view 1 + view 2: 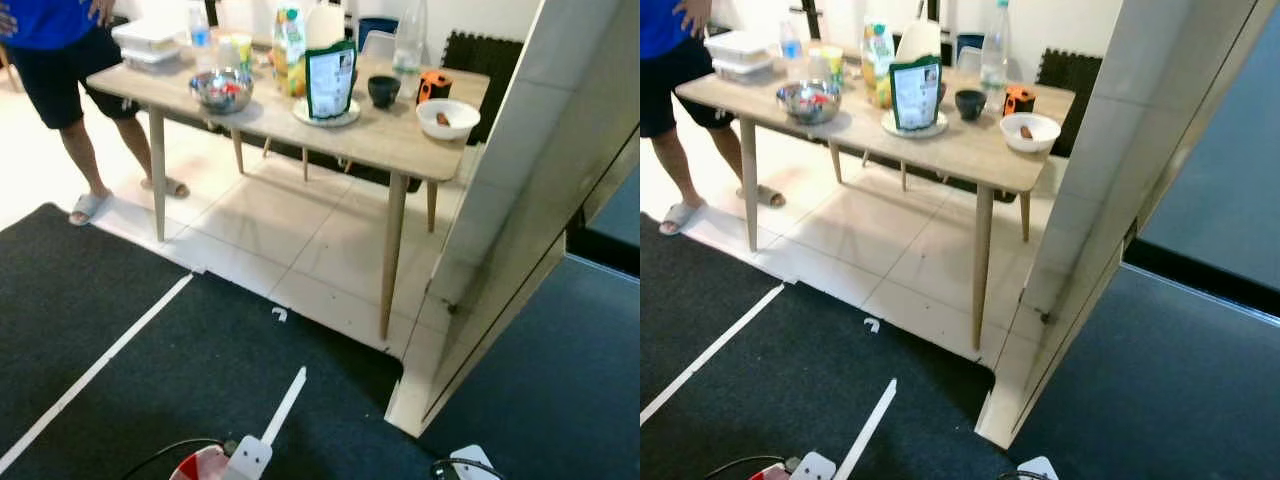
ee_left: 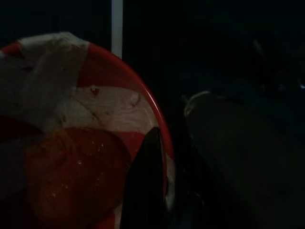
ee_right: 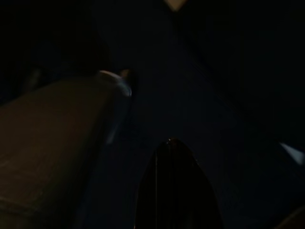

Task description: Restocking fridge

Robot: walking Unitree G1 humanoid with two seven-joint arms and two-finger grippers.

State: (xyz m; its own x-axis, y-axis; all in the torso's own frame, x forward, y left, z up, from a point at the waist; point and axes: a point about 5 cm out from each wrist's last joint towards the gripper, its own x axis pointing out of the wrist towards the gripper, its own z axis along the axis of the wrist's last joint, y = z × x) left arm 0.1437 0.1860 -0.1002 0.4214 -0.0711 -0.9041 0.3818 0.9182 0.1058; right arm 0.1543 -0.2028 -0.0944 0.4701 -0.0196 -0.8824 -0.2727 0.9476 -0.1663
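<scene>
Judged barely begun: nothing seen shelved yet, no open fridge made out, groceries left waiting across the wooden table (image 1: 400, 140), well apart from both grippers. Stood on dark carpet short of the table's near edge, with a person (image 1: 60, 60) at its left end. Ranged from the far left corner: stacked white containers (image 1: 148, 40), a small water bottle (image 1: 200, 35), a steel bowl (image 1: 221, 90) with red contents near the front edge, a juice bottle (image 1: 288, 45), then a green-and-white pouch (image 1: 330, 82) upright on a plate (image 1: 325, 117). Followed rightward by a dark cup (image 1: 384, 90), a tall clear bottle (image 1: 410, 35) at the back edge, an orange object (image 1: 433, 86), and a white bowl (image 1: 447, 118) at the right corner. Flanked on the right by a tall white panel (image 1: 530, 180). Hung low, the left gripper (image 2: 152, 138) over a red-rimmed bowl (image 2: 71, 143) of something orange and white; could not tell whether pinching it. Hung idle in shade, the right gripper (image 3: 174, 143); spread or pressed together, could not tell.
</scene>
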